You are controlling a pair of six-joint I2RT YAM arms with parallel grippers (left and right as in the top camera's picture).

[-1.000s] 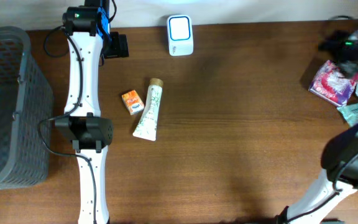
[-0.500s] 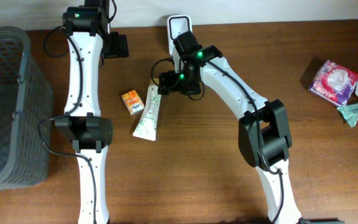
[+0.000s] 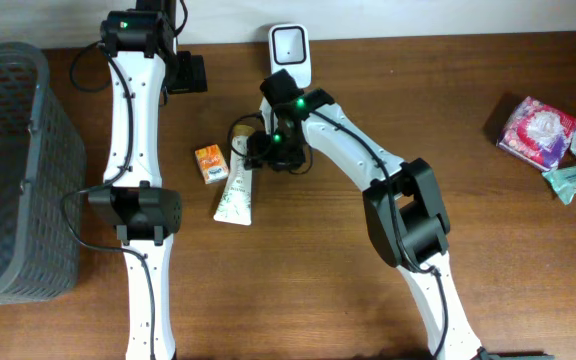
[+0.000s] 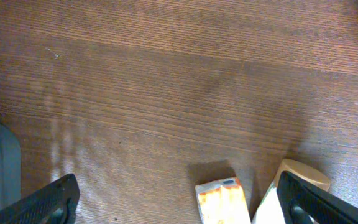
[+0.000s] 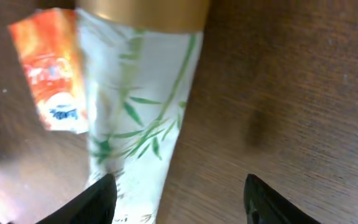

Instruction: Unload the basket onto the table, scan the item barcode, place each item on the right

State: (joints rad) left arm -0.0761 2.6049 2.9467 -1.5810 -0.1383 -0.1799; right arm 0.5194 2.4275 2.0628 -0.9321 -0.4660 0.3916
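Checked the right gripper (image 3: 255, 150) first: found released, fingers (image 5: 101, 199) partly open and clamping nothing. Noted low over the cap end of the tube (image 3: 236, 190), with the closing line set across the tube's width. Judged off-centre in the wrist view: one finger over the printed body, the other over bare table (image 5: 278, 93). Calls for a small shift toward the tube before any squeeze.

Traced the tube's long axis: gold cap (image 5: 143, 12) at the far end, crimped tail at the near end, leaning slightly left toward the near edge. Lies flat on the wood, just right of the orange packet (image 3: 212, 163); touching or a hair apart, cannot tell which.

Located the scanner (image 3: 290, 45) beyond the cap, upright near the table's far edge, and judged it a short carry from the grasp point.

Checked the left gripper (image 4: 179, 202): fully released, empty, hovering far-left of both items, with the cap only at the edge of its view. Judged the right arm nearer and better placed for the pick. No barcode seen on the upward face.
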